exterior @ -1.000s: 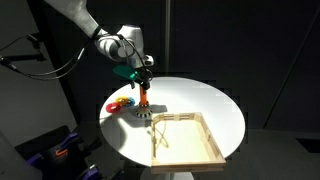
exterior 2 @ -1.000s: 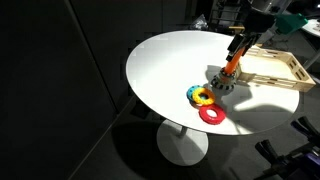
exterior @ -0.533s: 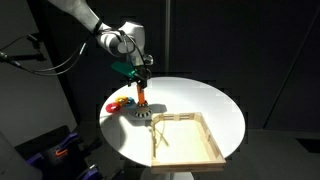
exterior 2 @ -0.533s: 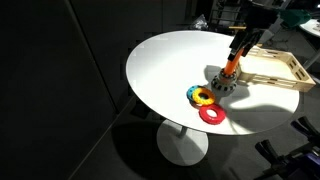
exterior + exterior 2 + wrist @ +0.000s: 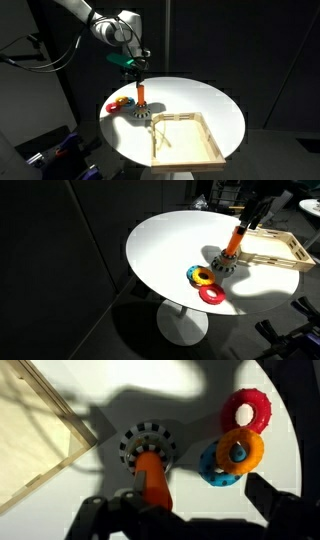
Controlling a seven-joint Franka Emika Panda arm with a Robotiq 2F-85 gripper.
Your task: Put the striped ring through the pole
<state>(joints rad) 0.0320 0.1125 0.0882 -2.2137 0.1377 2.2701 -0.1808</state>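
The striped ring (image 5: 148,442), black and white, lies flat on the table around the foot of the upright orange pole (image 5: 153,475). Both exterior views show the ring (image 5: 141,114) (image 5: 220,263) at the base of the pole (image 5: 142,97) (image 5: 233,243). My gripper (image 5: 137,70) (image 5: 250,216) hangs above the top of the pole. In the wrist view the gripper (image 5: 182,510) has its two dark fingers spread wide on either side, with the pole's top seen between them.
A red ring (image 5: 248,410) and an orange ring (image 5: 240,450) stacked on a blue dotted ring (image 5: 212,466) lie beside the pole (image 5: 205,280). A wooden tray (image 5: 192,142) (image 5: 272,246) sits on the round white table (image 5: 200,100), near its edge.
My gripper has risen and moved a little sideways from around the pole's top. The striped ring stays around the pole's base.
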